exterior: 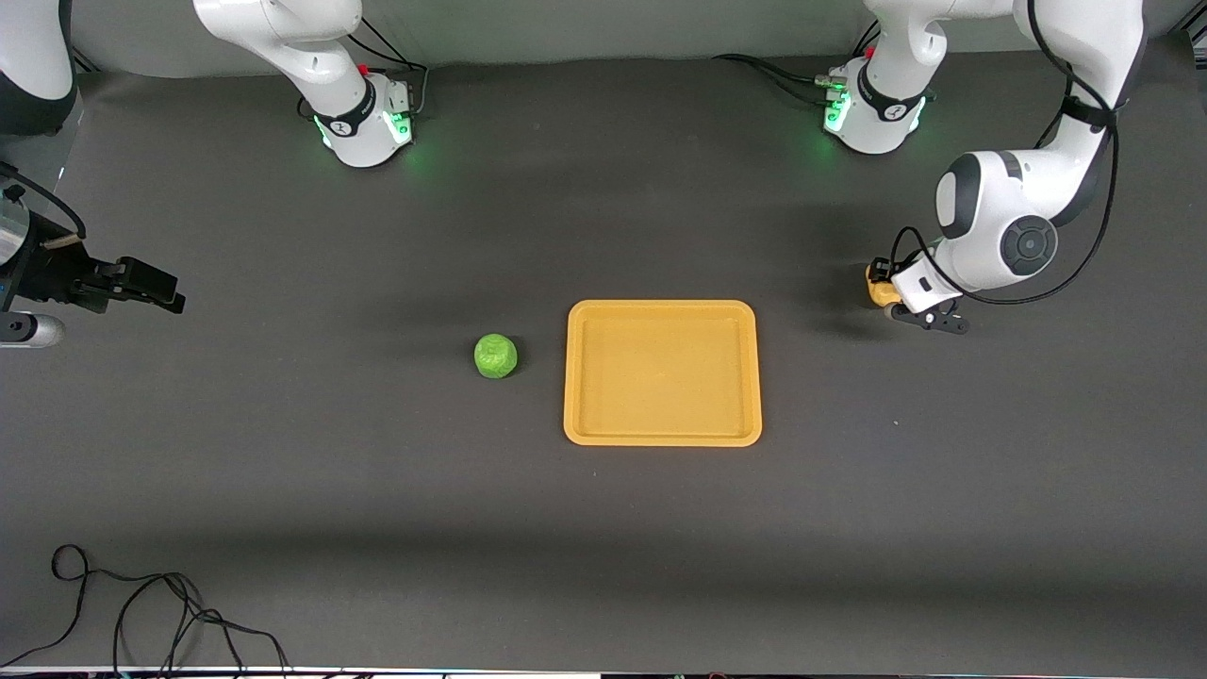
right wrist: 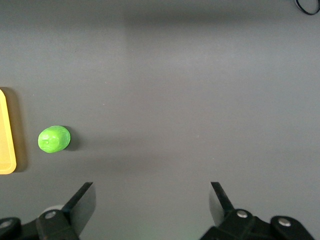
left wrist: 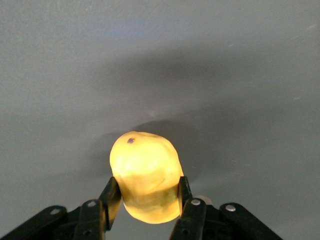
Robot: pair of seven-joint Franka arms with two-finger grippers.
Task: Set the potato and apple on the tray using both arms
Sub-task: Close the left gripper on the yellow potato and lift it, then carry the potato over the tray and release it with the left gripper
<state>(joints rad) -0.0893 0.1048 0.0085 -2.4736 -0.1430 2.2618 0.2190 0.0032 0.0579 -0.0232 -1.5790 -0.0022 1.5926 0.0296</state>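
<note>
Two fruits wait off the tray (exterior: 662, 311): in the front view the apple (exterior: 495, 356) sits on the desk (exterior: 377, 528) beside it, the potato (exterior: 879, 290) toward the left arm's end, clamped by the left gripper (exterior: 919, 306). The left wrist view shows fingers (left wrist: 111, 196) squeezing the potato's (left wrist: 146, 175) waist; it looks firm, smooth, perhaps slippery. The right wrist view shows the right gripper (right wrist: 150, 200) spread wide, empty, well apart from the apple (right wrist: 54, 139).

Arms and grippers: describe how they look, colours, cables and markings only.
Both arms are white and jointed, with black bands at the joints and black cables looped alongside. Their round bases glow green, each with a black collar bearing a small white logo. The left gripper and right gripper are black, two-fingered, with silver screws at the knuckles.
</note>
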